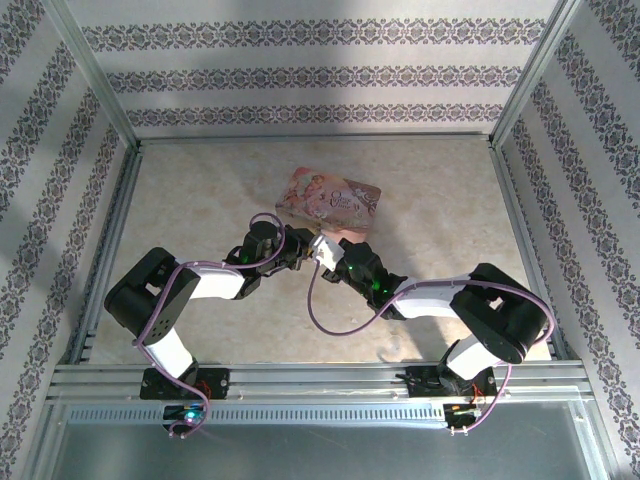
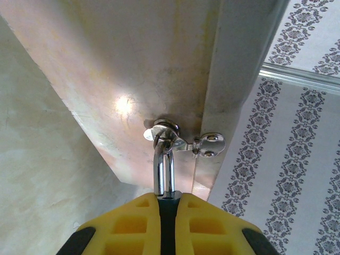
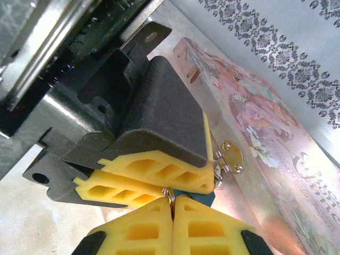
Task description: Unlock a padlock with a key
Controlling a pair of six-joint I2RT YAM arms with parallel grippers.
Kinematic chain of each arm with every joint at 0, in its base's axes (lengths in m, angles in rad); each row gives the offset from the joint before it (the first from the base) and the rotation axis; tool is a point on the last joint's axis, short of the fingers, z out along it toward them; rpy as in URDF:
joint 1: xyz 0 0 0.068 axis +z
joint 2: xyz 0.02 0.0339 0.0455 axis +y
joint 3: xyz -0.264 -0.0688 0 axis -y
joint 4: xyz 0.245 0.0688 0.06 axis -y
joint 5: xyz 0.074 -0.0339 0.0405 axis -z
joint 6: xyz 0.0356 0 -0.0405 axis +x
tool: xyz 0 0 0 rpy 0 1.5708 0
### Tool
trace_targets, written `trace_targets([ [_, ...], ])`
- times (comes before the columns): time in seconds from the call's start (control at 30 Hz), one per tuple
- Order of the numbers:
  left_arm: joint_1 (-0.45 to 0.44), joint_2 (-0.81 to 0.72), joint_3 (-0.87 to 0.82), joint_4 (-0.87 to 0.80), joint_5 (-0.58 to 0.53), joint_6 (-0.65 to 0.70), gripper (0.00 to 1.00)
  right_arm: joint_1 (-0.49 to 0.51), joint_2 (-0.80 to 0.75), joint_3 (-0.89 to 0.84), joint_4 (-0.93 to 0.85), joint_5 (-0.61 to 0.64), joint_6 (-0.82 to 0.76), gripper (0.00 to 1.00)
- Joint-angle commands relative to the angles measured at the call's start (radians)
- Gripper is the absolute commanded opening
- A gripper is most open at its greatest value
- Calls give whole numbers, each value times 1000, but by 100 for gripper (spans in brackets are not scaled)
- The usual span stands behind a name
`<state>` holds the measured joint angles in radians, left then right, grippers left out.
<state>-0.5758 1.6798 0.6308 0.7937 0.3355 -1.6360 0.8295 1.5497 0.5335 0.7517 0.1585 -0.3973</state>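
On the table (image 1: 200, 200), at the pink tin (image 1: 332, 203), the left gripper (image 2: 167, 204) jaws are pinching the padlock (image 2: 163, 170) by its body, its shackle threading the hasp (image 2: 208, 144). The right gripper (image 3: 172, 204) jaws are squeezing the key (image 3: 169, 194) just beside it.

Pink picture-decorated tin (image 1: 330, 203) on beige tabletop (image 1: 200, 200), silver hasp (image 3: 231, 158) on its front, striped patterned walls (image 1: 300, 75) around
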Motion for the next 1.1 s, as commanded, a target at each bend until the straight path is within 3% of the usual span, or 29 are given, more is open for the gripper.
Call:
trace_targets([
  [0.0,-24,10,9,87,61,2,0,13,17,0,72,9,22,0],
  [0.33,-24,70,0,103,63,17,0,34,56,15,-15,2,-208,0],
  [0.67,-28,136,-11,139,57,25,0,36,100,28,-72,-14,-244,0],
  [1.07,-20,75,-60,80,13,85,29,36,113,19,-63,-5,-197,0],
])
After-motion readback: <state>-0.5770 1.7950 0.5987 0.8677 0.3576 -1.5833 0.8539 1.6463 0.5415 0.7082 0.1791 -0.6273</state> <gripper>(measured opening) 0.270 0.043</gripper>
